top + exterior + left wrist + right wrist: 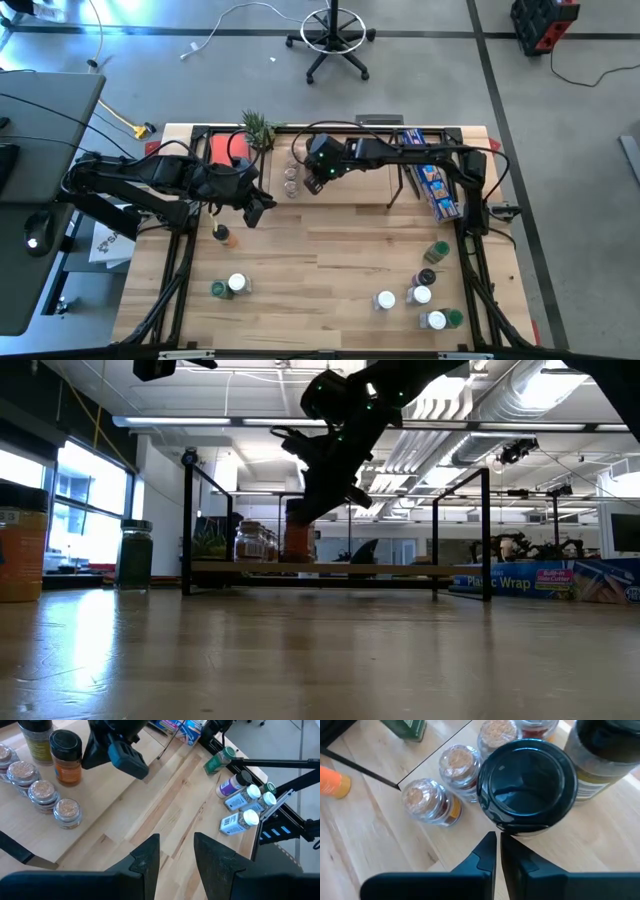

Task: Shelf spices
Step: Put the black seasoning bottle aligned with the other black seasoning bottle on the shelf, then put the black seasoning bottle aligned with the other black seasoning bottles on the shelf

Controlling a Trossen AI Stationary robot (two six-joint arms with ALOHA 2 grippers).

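1. The right gripper (pixel 497 840) is hovering over the left end of the shelf (pixel 350 190), just beside a black-lidded jar (pixel 527 782) standing on the board. Its fingers are pressed almost together and are gripping nothing.
2. Beside that jar, a row of clear-lidded jars (pixel 42 795) is standing on the same end of the shelf; a dark-lidded jar (pixel 36 737) is standing next to the orange-filled, black-lidded one.
3. The left gripper (pixel 176 852) is hanging above the bare table (pixel 320 260), near the shelf's left end. Its fingers are standing narrowly apart, with nothing between them.
4. An orange jar (pixel 222 236) is standing on the table just below the left gripper; two more jars (pixel 230 286) are standing nearer the front edge on the left.
5. A cluster of white- and green-lidded jars (pixel 425 295) is standing at the table's front right, well apart from the shelf.
6. A blue packet (pixel 435 185) is lying by the shelf's right end; a small plant (pixel 257 128) is standing at the rear left.
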